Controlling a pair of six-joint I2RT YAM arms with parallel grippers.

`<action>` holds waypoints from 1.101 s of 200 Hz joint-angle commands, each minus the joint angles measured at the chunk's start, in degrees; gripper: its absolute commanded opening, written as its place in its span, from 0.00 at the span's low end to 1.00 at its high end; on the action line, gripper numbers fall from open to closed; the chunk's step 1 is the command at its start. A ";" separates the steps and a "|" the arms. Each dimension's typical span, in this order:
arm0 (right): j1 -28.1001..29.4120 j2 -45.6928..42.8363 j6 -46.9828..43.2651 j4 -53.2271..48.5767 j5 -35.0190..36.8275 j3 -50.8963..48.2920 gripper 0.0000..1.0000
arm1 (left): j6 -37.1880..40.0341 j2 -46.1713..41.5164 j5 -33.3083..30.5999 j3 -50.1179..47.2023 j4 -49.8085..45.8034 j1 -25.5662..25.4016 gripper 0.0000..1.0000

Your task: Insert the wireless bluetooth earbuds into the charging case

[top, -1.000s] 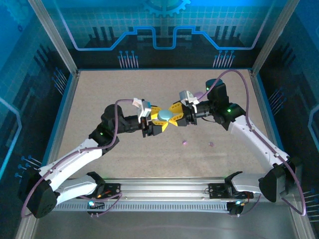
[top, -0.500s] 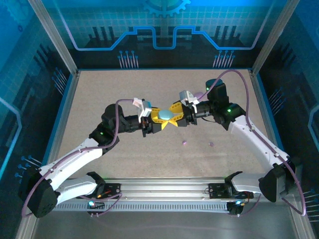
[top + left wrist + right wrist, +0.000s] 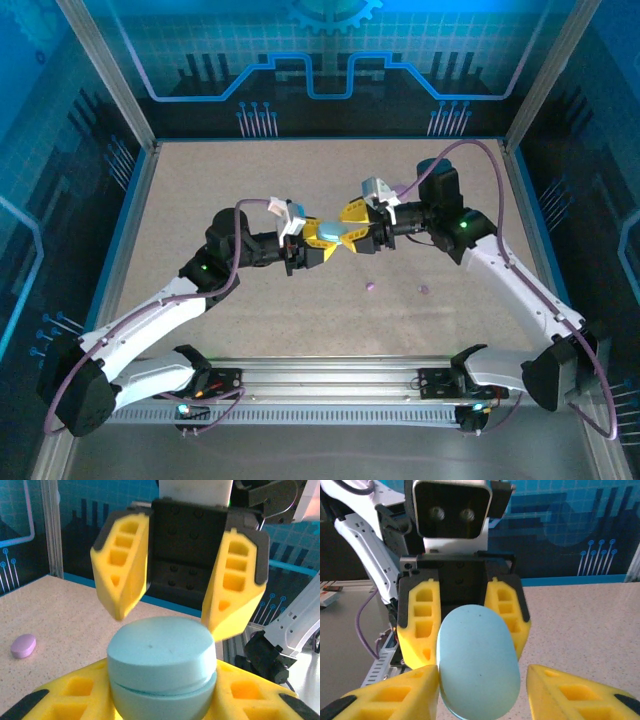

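Observation:
A teal pebble-shaped charging case (image 3: 330, 237) is held above the table's middle, lid closed with a thin seam showing. My left gripper (image 3: 317, 246) is shut on the teal case (image 3: 160, 652), one yellow finger on each side. My right gripper (image 3: 352, 229) faces it and is open. In the right wrist view its left finger (image 3: 415, 690) touches the teal case (image 3: 476, 660), while its right finger stands apart. Two tiny light purple earbuds (image 3: 369, 286) (image 3: 424, 290) lie on the table, in front of the right arm.
A light purple case (image 3: 400, 190) lies on the table behind the right gripper, and also shows as a light purple case (image 3: 23, 646) in the left wrist view. Aluminium frame posts and blue side walls (image 3: 130, 180) bound the speckled table (image 3: 230, 170).
The right gripper has shifted slightly back and right. From above, the teal case now shows less of its broad face between the two grippers.

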 commanded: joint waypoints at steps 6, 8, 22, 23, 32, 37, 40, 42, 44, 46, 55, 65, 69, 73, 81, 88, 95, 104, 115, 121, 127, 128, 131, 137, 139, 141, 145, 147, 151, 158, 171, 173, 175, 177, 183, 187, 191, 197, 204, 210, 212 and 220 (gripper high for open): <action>-0.61 -0.97 2.48 3.71 5.59 -0.78 0.50 | 1.21 -0.43 4.21 0.61 -0.69 -0.33 0.25; -0.61 -0.97 2.41 3.77 5.84 -0.80 0.50 | 1.11 -0.39 4.23 0.57 -0.63 -0.39 0.26; -0.52 -1.02 2.50 4.14 7.14 -0.98 0.50 | 0.63 -0.35 4.32 0.51 0.07 -0.41 0.26; -0.52 -1.04 2.52 4.22 7.25 -0.98 0.50 | 0.62 -0.34 4.32 0.47 0.13 -0.41 0.26; -0.52 -1.20 2.96 4.81 8.74 -1.22 0.50 | 0.37 -0.44 4.49 0.38 0.44 -0.38 0.26; -0.52 -1.36 2.96 5.06 9.23 -1.40 0.50 | 0.19 -0.43 4.50 0.27 0.63 -0.37 0.26; -0.53 -1.39 2.73 5.16 9.45 -1.47 0.50 | 0.04 -0.50 4.50 0.29 0.81 -0.37 0.26; -0.52 -1.36 2.61 5.21 9.60 -1.50 0.50 | -0.06 -0.45 4.50 0.20 0.94 -0.42 0.26; -0.52 -1.38 2.53 5.24 9.70 -1.58 0.50 | -0.13 -0.46 4.50 0.18 1.01 -0.42 0.26; -0.45 -1.39 2.41 5.25 9.94 -1.59 0.50 | -0.21 -0.50 4.50 0.13 1.21 -0.35 0.26; -0.28 -1.34 1.82 4.82 10.09 -1.44 0.49 | -0.67 -0.48 4.50 -0.19 1.90 -0.40 0.26; 0.03 -1.24 0.89 4.10 9.58 -1.18 0.49 | -1.12 -0.34 4.43 -0.40 2.64 -0.40 0.27; -0.01 -1.19 0.54 3.75 9.09 -1.04 0.49 | -1.21 -0.30 4.35 -0.54 2.80 -0.41 0.27; 0.12 -1.15 0.29 3.49 8.67 -0.88 0.48 | -1.38 -0.26 4.40 -0.61 2.95 -0.39 0.27; 0.22 -0.93 -0.07 3.09 8.11 -0.62 0.46 | -1.43 -0.17 4.34 -0.78 3.17 -0.40 0.27; 0.25 -0.68 -0.28 2.55 7.32 -0.31 0.44 | -1.48 -0.11 4.39 -0.82 3.35 -0.40 0.27; 0.49 -0.37 -0.52 1.98 6.84 0.17 0.42 | -1.53 -0.04 4.41 -0.85 3.50 -0.34 0.27; 0.70 -0.11 -0.54 1.53 6.55 0.70 0.39 | -1.54 0.04 4.41 -0.95 3.60 -0.37 0.27; 1.06 0.16 -0.74 1.30 6.29 1.01 0.38 | -1.65 0.28 4.57 -0.90 3.74 -0.42 0.28; 1.26 0.25 -0.86 1.38 6.05 1.11 0.36 | -1.59 0.40 4.74 -0.80 3.79 -0.34 0.28; 1.53 0.34 -0.93 1.32 6.27 1.21 0.35 | -1.75 0.53 4.89 -0.91 3.83 -0.48 0.29; 1.56 0.43 -0.96 1.27 6.33 1.25 0.35 | -1.75 0.58 4.91 -0.89 3.90 -0.44 0.29; 1.72 0.43 -1.06 1.17 6.55 1.36 0.35 | -1.78 0.68 4.98 -0.83 3.88 -0.41 0.29; 1.87 0.60 -1.34 0.89 6.67 1.59 0.35 | -1.92 0.80 5.15 -0.80 3.88 -0.36 0.30; 1.93 0.61 -1.40 0.80 6.66 1.68 0.34 | -1.93 0.84 5.26 -0.84 3.88 -0.38 0.30; 2.01 0.61 -1.43 0.78 6.68 1.77 0.34 | -1.94 0.92 5.32 -0.83 3.86 -0.36 0.30; 2.11 0.68 -1.50 0.70 6.66 1.88 0.33 | -1.90 1.03 5.44 -0.84 3.81 -0.40 0.30; 2.12 0.69 -1.50 0.69 6.66 1.97 0.34 | -1.88 1.12 5.46 -0.87 3.75 -0.39 0.30; 2.12 0.70 -1.49 0.69 6.66 2.04 0.33 | -1.94 1.15 5.54 -0.79 3.71 -0.34 0.30; 2.21 0.72 -1.47 0.73 6.74 2.21 0.33 | -1.94 1.33 5.73 -0.79 3.49 -0.40 0.30; 2.20 0.65 -1.62 0.79 6.75 2.44 0.33 | -2.02 1.49 5.98 -0.76 3.36 -0.38 0.30; 2.20 0.68 -1.64 0.78 6.81 2.49 0.33 | -2.03 1.46 6.03 -0.79 3.29 -0.40 0.30; 2.21 0.67 -1.60 0.77 6.78 2.52 0.33 | -2.03 1.47 6.07 -0.75 3.27 -0.41 0.30; 2.21 0.67 -1.62 0.77 6.76 2.62 0.32 | -2.03 1.49 6.12 -0.76 3.20 -0.41 0.30; 2.21 0.70 -1.87 0.56 6.70 2.81 0.31 | -1.90 1.55 6.17 -0.81 3.18 -0.37 0.30; 2.21 0.77 -1.98 0.30 6.66 3.00 0.30 | -1.92 1.52 6.23 -0.78 3.09 -0.41 0.30; 2.21 0.79 -2.01 0.13 6.51 3.17 0.29 | -1.81 1.54 6.25 -0.78 3.01 -0.37 0.30; 2.21 0.94 -2.24 -0.31 6.29 3.47 0.27 | -1.76 1.48 6.21 -0.73 2.89 -0.34 0.30; 2.21 1.17 -2.74 -1.06 6.12 3.90 0.26 | -1.65 1.48 6.17 -0.77 2.82 -0.38 0.31; 2.21 1.41 -2.89 -1.73 6.01 4.26 0.24 | -1.55 1.45 6.14 -0.76 2.82 -0.41 0.31; 2.21 1.44 -3.04 -1.88 5.92 4.35 0.23 | -1.56 1.47 6.16 -0.74 2.82 -0.35 0.31; 2.23 1.65 -3.47 -2.66 5.62 4.68 0.20 | -1.45 1.49 6.10 -0.72 2.75 -0.35 0.31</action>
